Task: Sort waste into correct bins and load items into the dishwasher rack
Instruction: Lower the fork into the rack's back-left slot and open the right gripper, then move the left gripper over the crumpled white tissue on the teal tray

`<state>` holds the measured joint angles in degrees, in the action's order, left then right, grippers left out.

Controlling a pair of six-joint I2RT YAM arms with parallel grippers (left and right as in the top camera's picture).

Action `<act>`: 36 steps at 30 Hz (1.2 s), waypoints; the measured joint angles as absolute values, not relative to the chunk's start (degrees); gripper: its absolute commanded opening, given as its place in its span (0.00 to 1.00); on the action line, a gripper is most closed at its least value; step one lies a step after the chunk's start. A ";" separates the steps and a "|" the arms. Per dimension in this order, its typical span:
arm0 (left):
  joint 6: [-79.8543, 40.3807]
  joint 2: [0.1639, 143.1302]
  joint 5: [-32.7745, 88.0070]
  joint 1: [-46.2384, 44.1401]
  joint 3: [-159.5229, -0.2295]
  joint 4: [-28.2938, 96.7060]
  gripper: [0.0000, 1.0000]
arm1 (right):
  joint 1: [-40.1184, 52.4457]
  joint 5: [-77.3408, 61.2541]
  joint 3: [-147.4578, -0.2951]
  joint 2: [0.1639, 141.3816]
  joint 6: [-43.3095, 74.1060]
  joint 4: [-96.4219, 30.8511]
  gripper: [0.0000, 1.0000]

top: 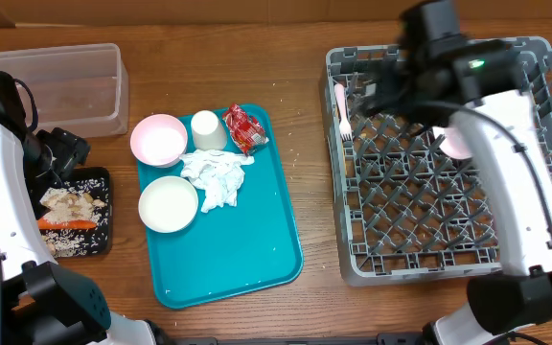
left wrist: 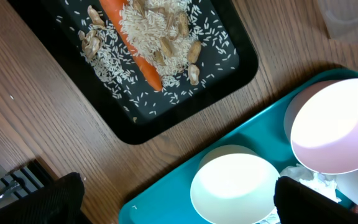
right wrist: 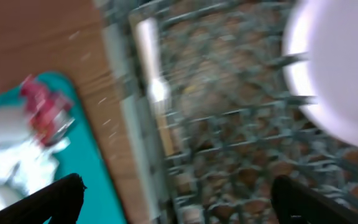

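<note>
**Now: fork [top: 343,111] and plate [top: 456,144] racked**

Left end effector [left wrist: 179,202] and right end effector [right wrist: 179,199] both gape wide, holding nothing. Light pink fork and pink plate sit in the dishwasher rack [top: 429,259], right of frame. Carrot [left wrist: 138,59] and rice [left wrist: 157,25] lie in the black tray [left wrist: 185,107], lower left. Napkins [top: 217,178], wrapper [top: 245,127], bowls [top: 158,140] and cup [top: 208,129] rest on the teal tray [top: 247,249].

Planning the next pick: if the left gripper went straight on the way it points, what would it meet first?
Most likely the black tray with the rice and carrot, below its open jaws; depth is unclear.
</note>
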<state>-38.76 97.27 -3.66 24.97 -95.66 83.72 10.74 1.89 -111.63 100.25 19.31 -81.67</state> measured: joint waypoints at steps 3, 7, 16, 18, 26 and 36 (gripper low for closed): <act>-38.76 97.27 -3.66 24.97 -95.66 83.72 1.00 | 4.54 3.44 -111.63 100.25 19.55 -81.91 1.00; -38.76 97.27 -3.66 24.97 -95.66 83.72 1.00 | 0.58 2.79 -111.63 100.25 19.73 -81.91 1.00; -38.76 97.27 -3.68 24.97 -95.66 83.72 1.00 | -0.73 -5.23 -111.63 100.25 19.75 -81.34 1.00; -38.76 97.27 -3.66 24.97 -95.66 83.72 1.00 | -0.73 -5.78 -111.63 100.25 19.75 -81.25 1.00; -38.76 97.27 0.84 24.97 -95.66 86.76 1.00 | -0.73 -6.20 -111.63 100.25 19.77 -81.21 1.00; -25.87 97.27 21.15 17.21 -95.66 88.09 1.00 | -0.71 -6.20 -111.63 100.25 19.77 -81.19 1.00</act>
<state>-25.87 97.27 21.15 17.21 -95.66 88.09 -0.71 -6.20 -111.63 100.25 19.77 -81.19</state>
